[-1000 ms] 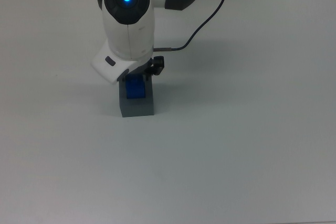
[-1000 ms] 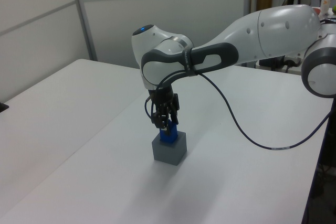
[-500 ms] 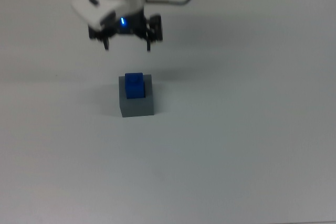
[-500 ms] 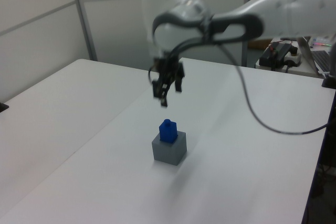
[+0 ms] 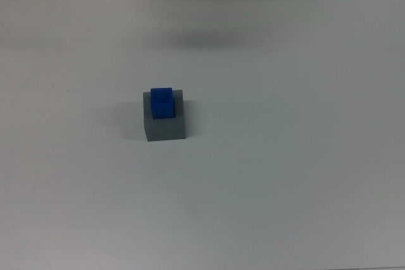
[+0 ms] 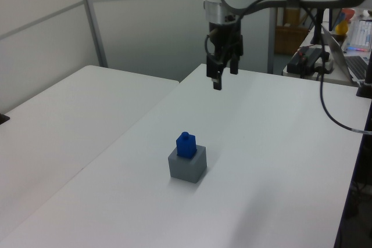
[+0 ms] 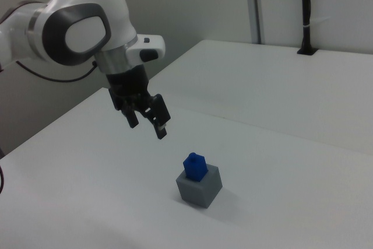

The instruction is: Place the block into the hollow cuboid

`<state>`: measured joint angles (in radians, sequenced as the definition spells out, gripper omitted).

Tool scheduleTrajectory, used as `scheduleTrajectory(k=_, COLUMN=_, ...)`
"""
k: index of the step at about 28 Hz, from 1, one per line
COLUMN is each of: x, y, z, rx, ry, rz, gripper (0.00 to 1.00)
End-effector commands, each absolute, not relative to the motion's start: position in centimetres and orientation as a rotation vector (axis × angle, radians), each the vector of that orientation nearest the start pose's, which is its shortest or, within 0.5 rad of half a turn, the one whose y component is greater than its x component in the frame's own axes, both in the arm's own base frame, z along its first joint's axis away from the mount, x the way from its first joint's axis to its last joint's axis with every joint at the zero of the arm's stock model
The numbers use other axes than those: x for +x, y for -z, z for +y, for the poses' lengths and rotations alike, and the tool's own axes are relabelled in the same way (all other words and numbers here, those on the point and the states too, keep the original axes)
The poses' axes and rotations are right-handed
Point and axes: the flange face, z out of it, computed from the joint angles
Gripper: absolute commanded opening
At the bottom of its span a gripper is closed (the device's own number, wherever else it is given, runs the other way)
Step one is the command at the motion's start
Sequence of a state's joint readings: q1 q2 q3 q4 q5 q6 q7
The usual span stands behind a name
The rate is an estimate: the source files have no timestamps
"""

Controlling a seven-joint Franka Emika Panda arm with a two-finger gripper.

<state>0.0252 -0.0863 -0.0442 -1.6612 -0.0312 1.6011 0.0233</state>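
Small bright blue matte block (image 6: 185,144) upright in grey hollow cuboid (image 6: 188,165) on white desk (image 5: 285,175), below parted, empty jaws.

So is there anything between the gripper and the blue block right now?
Nothing visible. The gripper hangs open in the air, up and away from the block, with only bare table under the gap. The block already stands in the hollow cuboid, its top sticking out above the rim.
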Motion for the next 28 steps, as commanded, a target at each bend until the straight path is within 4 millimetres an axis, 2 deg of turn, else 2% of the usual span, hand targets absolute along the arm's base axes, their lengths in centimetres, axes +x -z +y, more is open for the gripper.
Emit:
scheduleTrajectory(k=1, x=52.2, y=-61.8, z=-1.5, rx=-3.160, ry=0.051, rz=0.070, gripper=1.00)
scheduleTrajectory(k=7, x=52.7, y=-61.0, z=-1.1, rx=-3.158, ry=0.102, rz=0.092, gripper=1.00)
scheduleTrajectory(k=24, x=53.3, y=-60.6, z=-1.2, rx=-3.150, ry=0.094, rz=0.101, gripper=1.00)
scheduleTrajectory(k=27, x=53.8, y=-60.0, z=-1.3, rx=-3.143, ry=0.080, rz=0.104, gripper=1.00)
scheduleTrajectory(k=28, x=54.2, y=-60.7, z=-1.3, rx=-3.140, ry=0.103, rz=0.107, gripper=1.00)
